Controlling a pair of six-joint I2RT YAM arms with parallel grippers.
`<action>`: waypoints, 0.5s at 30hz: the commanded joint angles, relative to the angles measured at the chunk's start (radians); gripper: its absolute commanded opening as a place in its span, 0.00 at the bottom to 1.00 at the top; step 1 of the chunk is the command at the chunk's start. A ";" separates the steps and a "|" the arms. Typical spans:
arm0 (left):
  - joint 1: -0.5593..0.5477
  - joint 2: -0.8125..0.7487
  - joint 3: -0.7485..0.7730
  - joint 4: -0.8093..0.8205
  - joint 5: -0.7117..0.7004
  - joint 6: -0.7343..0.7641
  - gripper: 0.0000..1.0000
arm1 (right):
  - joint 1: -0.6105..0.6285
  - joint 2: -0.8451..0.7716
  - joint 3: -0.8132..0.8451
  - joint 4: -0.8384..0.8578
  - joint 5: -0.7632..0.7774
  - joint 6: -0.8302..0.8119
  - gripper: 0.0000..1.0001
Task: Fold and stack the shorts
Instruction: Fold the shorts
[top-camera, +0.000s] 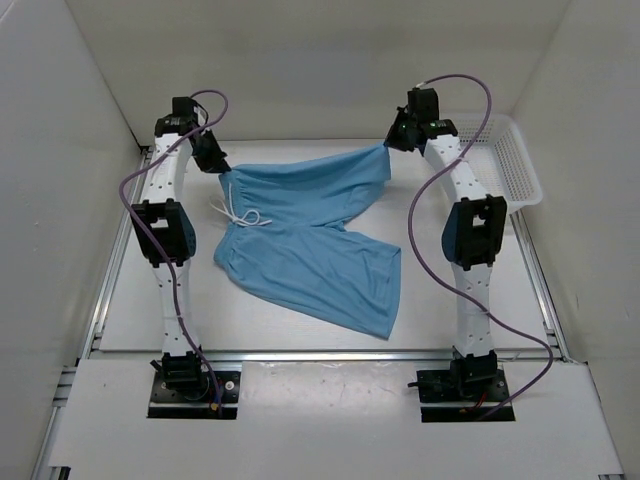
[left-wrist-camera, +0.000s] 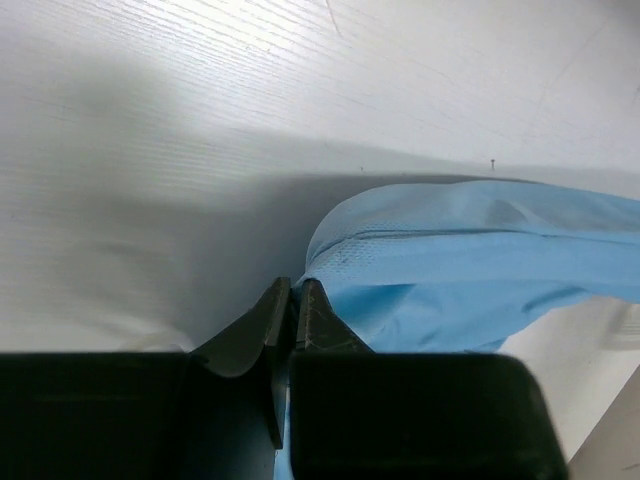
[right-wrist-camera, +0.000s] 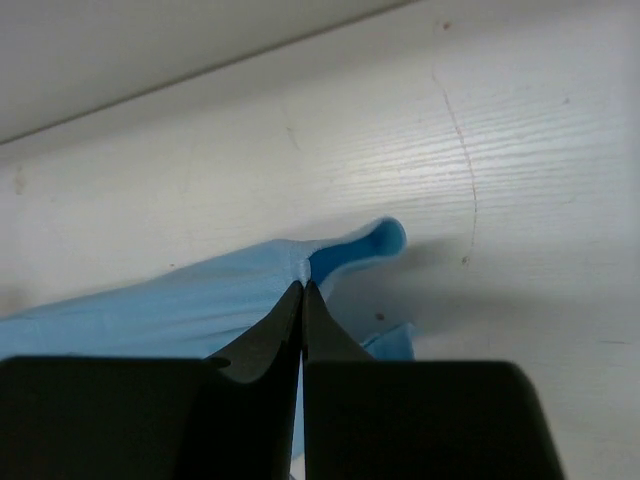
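The light blue shorts (top-camera: 305, 235) lie spread over the middle of the table, white drawstring (top-camera: 238, 215) at the waist on the left. The near leg stretches toward the front right. My left gripper (top-camera: 222, 170) is shut on the far waist corner, and blue cloth (left-wrist-camera: 470, 270) runs off to the right between its black fingers (left-wrist-camera: 325, 320). Pinching the hem corner of the far leg is my right gripper (top-camera: 388, 148), also shut, with a small fold of fabric (right-wrist-camera: 385, 238) sticking out past its tips. Both held corners are lifted a little off the table.
A white mesh basket (top-camera: 510, 160) stands at the back right, just right of the right arm. White walls close in the table at the back and on both sides. Purple cables loop off both arms.
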 joint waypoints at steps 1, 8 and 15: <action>0.007 -0.112 -0.014 -0.008 0.015 0.025 0.10 | 0.001 -0.077 -0.045 0.025 0.039 -0.047 0.00; -0.003 -0.225 -0.127 -0.008 0.034 0.047 0.10 | 0.019 -0.331 -0.312 0.043 0.037 -0.093 0.00; -0.003 -0.464 -0.453 0.016 0.015 0.067 0.10 | 0.088 -0.714 -0.807 0.083 0.151 -0.092 0.00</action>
